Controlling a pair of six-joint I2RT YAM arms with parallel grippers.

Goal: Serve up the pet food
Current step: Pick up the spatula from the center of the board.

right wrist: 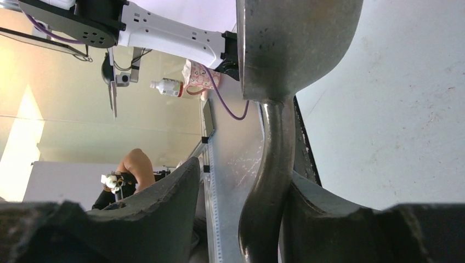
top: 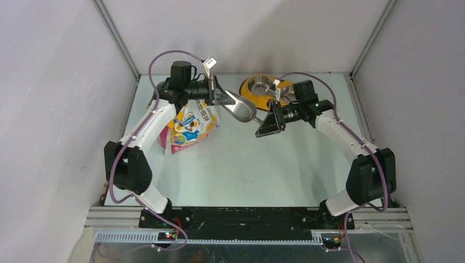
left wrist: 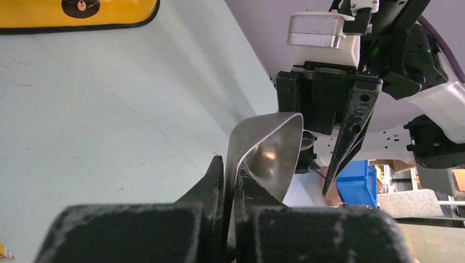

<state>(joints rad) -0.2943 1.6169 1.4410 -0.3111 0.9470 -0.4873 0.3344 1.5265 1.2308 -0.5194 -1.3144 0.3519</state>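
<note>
The pet food itself is hidden; only its glossy bag [top: 189, 126] with the cartoon cat shows, lying on the table under my left arm. My left gripper [top: 222, 98] [left wrist: 230, 164] is shut on the wall of the grey metal scoop [top: 242, 108] [left wrist: 268, 156], held in the air over mid-table. My right gripper [top: 266, 123] [right wrist: 247, 170] faces it, open, with the scoop's handle [right wrist: 271, 181] between its jaws. The handle rests against the right-hand finger [right wrist: 329, 208], and a gap separates it from the other finger [right wrist: 159, 203]. No kibble shows in the scoop's bowl [right wrist: 296, 44].
The yellow double-bowl feeder [top: 262, 89] [left wrist: 82, 13] stands at the back, just behind the right gripper. Grey walls close in the table on the left, back and right. The arm bases sit at the near edge.
</note>
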